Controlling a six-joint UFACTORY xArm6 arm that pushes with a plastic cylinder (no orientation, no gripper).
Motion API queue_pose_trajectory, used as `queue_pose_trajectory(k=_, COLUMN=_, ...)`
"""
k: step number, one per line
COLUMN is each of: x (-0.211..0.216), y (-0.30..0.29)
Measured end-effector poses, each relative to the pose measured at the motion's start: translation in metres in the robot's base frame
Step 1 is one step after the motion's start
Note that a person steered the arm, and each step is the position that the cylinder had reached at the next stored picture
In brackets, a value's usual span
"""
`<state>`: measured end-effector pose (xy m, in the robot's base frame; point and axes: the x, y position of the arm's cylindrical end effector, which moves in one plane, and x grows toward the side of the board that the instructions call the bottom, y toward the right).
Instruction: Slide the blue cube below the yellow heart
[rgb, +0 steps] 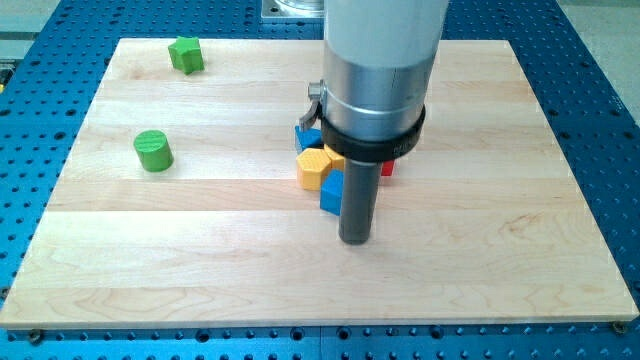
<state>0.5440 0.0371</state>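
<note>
No jaws on rig, nothing held; tip (356, 238) touching right side of blue cube (331, 191). Cube already just below yellow heart (314, 168), touching. Risk: further push drags heart, jams second blue block (307, 137), red block (387, 168) on desk (200, 250).

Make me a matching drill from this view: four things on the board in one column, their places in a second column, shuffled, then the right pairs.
Column one:
1. green star block
2. green cylinder
3. yellow hexagon
4. my tip

Column two:
A. just to the view's left of the blue cube
B. near the board's top left corner
C. just to the view's right of the blue cube, reaching below it
D. alone at the view's left, about mid-height

Pairs: 1-B, 2-D, 3-A, 4-C
</note>
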Motion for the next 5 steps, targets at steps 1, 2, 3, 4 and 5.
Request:
queue_pose_trajectory(k=1, x=0.000, y=-0.030)
queue_pose_trajectory(k=2, x=-0.024, y=-0.020)
queue_pose_trajectory(k=3, x=-0.034, y=-0.009)
queue_pose_trajectory(k=4, x=-0.037, y=-0.009)
queue_pose_trajectory(k=5, x=0.017, y=-0.074)
